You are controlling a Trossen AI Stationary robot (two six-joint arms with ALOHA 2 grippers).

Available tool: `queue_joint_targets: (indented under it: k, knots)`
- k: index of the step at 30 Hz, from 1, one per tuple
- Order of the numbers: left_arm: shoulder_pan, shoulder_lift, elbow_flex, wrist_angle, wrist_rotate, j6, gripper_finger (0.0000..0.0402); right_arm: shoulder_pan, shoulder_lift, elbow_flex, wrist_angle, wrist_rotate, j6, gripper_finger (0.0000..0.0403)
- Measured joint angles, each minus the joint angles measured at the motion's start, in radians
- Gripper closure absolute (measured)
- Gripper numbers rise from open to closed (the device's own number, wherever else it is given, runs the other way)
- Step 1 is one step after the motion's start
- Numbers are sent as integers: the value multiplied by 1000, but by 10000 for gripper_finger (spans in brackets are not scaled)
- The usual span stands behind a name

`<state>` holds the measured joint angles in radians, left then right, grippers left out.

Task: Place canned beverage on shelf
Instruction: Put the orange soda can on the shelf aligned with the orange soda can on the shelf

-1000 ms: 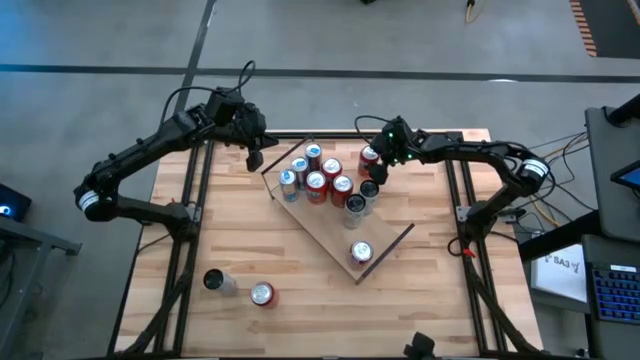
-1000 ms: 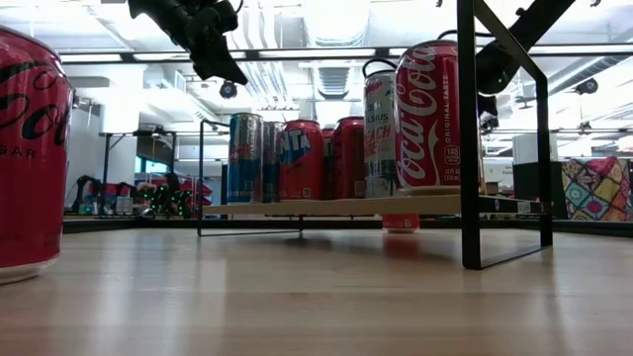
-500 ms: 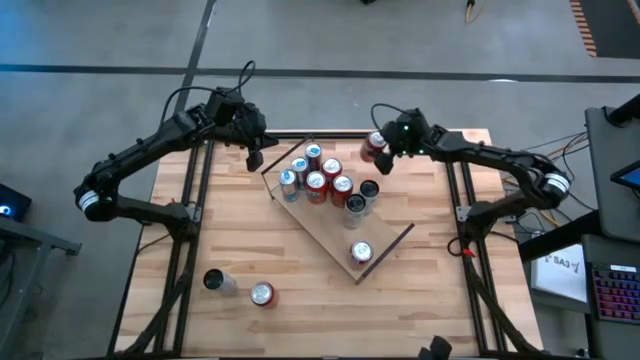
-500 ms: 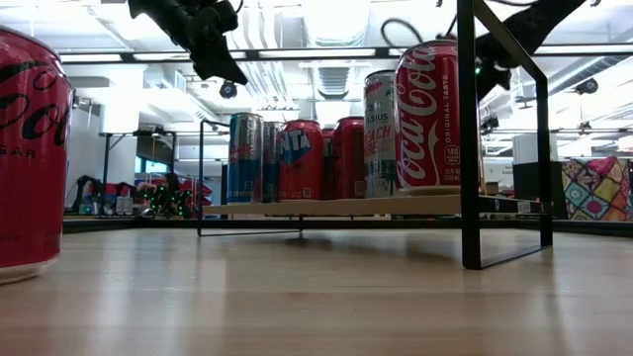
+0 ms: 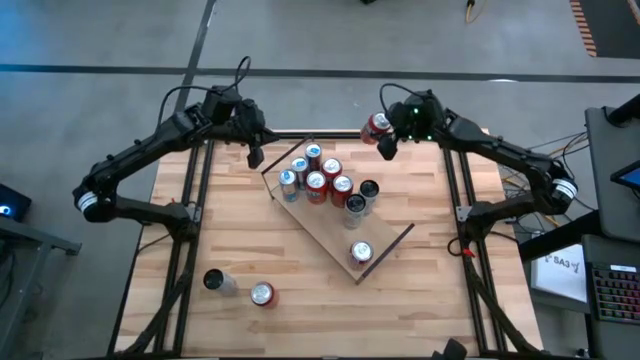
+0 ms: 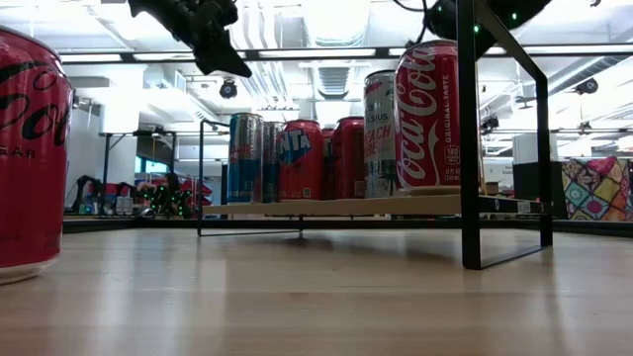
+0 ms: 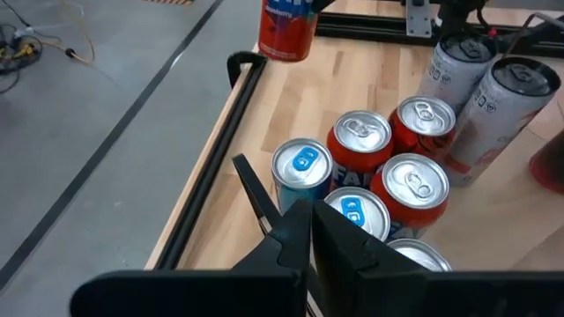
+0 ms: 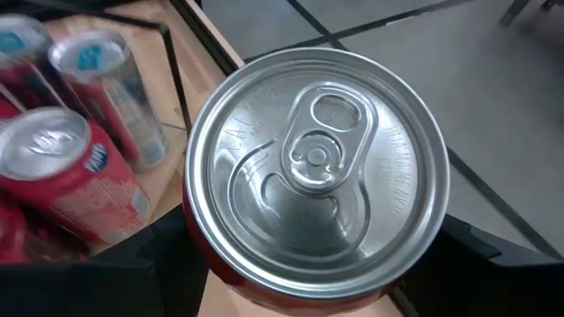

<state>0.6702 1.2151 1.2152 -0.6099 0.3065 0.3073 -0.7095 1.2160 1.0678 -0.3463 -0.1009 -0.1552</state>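
The shelf (image 5: 325, 236), a light-wood board with a dark rim, lies slantwise on the table's middle. Several cans (image 5: 316, 177) stand on its far end and one more (image 5: 361, 252) near its right corner. My right gripper (image 5: 382, 136) hangs over the table's far right edge, shut on a red canned beverage (image 5: 376, 126), whose silver top (image 8: 317, 167) fills the right wrist view. The same can (image 7: 288, 26) shows in the left wrist view. My left gripper (image 5: 255, 152) hangs shut and empty above the far left, just off the shelf's far corner. My right gripper pinches the red can's side wall (image 8: 210, 264) between its two fingers (image 8: 159, 260), one on each side, below the top rim. The fingers come from the table's right, slanting a little down. The can is about upright and lifted clear of the table.
Two loose cans (image 5: 216, 282) (image 5: 262, 293) stand on the table near the left front; one (image 6: 28, 148) looms large in the low view. Black frame rails (image 5: 197, 190) run along the table's left and right sides. Bare wood lies in front of the shelf.
My right gripper has risen and drawn back toward the table's far edge with the red can, which stood on the table beside the shelf's far right side and is now lifted clear, high above it. The left arm has kept still.
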Motion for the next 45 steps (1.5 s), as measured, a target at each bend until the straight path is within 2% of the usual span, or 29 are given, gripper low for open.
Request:
queue_joint_targets:
  k: [7,15,27,39,45]
  knots:
    - [-21,-36,0,-1,29,-13,402,20,0,138,-153,0,-17,122]
    - [-76,-92,-13,17,52,-37,402,86,0,268,-243,-2,-20,122]
    - [-138,-288,-228,225,52,-150,402,257,-1,387,-303,-3,9,118]
    - [-157,-434,-340,411,52,-190,402,437,9,400,-258,0,56,117]
    - [-159,-472,-442,614,52,-231,402,502,53,401,-228,-4,60,117]
